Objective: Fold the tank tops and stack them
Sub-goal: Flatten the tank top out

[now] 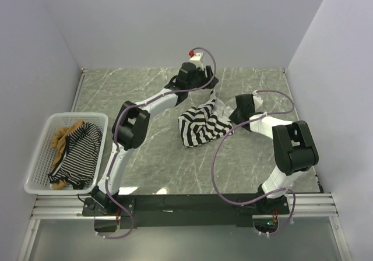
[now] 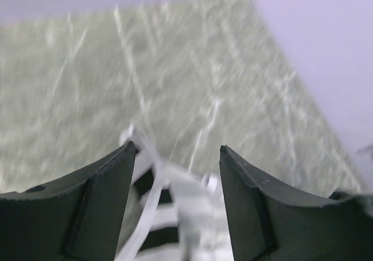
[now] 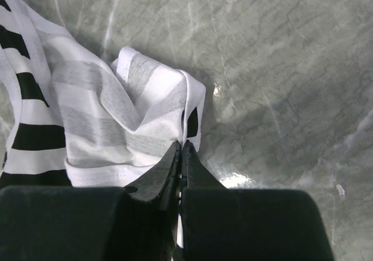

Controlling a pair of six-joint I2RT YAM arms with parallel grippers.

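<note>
The wide black-and-white striped tank top [image 1: 201, 127] lies crumpled on the marble table's middle. My right gripper [image 1: 231, 120] is at the top's right edge. In the right wrist view it [image 3: 182, 143] is shut on a fold of the top's hem [image 3: 116, 109]. My left gripper [image 1: 206, 93] is at the top's far corner. In the left wrist view it [image 2: 178, 150] is open, with a blurred white strap of the top [image 2: 152, 186] between its fingers. The thin-striped top [image 1: 81, 151] and the tan-brown top [image 1: 63, 135] lie bunched in the basket.
A white mesh basket [image 1: 41, 156] stands at the table's left edge. White walls close in the back and both sides. The marble table [image 1: 157, 162] ends at a black rail near the arm bases.
</note>
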